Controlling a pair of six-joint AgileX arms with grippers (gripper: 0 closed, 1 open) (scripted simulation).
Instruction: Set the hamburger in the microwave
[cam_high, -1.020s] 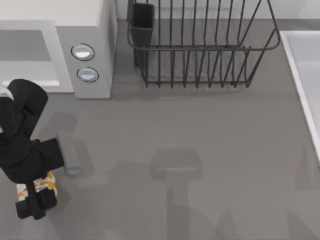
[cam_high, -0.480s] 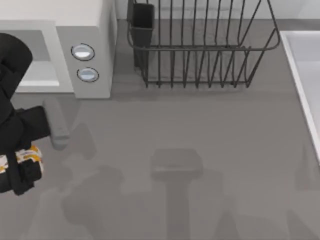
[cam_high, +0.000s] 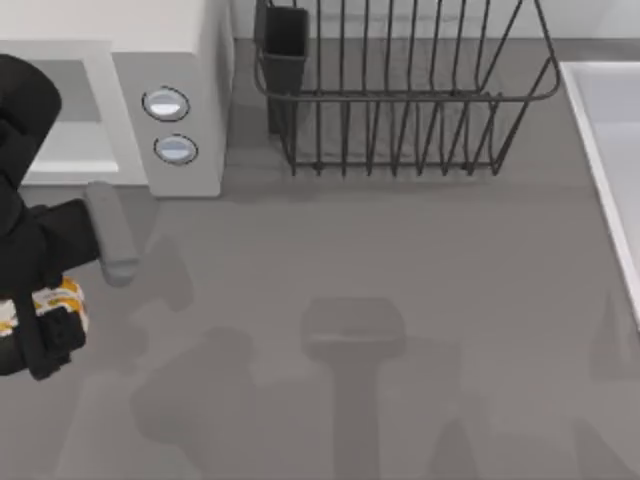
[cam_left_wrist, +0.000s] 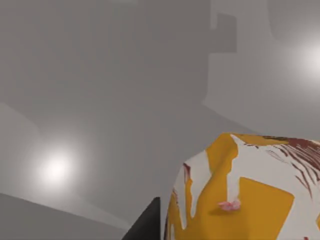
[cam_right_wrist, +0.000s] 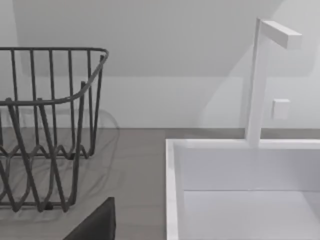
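A plain grey table (cam_high: 400, 260) carries everything, with a pale wall behind it. At the table's far left stands the large white boxy microwave (cam_high: 190, 40), its grey cavity open toward the front and two round silver-blue knobs (cam_high: 166, 103) one above the other on its side panel. Beside it, toward the middle, sits a black wire rack (cam_high: 400, 100) with a dark cup-like holder at its left corner. A white sink basin (cam_high: 600, 120) lies along the table's right edge; the right wrist view shows its rim (cam_right_wrist: 172, 190), a thin white squared tap (cam_right_wrist: 257, 80) rising behind it, and the wire rack (cam_right_wrist: 45, 130) nearby.

The left arm reaches in at the table's left edge, in front of the microwave. Its black hand (cam_high: 45, 325) pinches the small rounded white hamburger with orange-yellow patches (cam_high: 62, 300) between its fingers, the bundle raised off the table and just short of the microwave's open front, not inside the cavity. In the left wrist view the hamburger (cam_left_wrist: 250, 195) fills the near corner, white and orange with fine dark red streaks, against grey surfaces beyond.

A dark edge of the right arm's hand shows in the right wrist view; whether it is spread or pressed together cannot be told.
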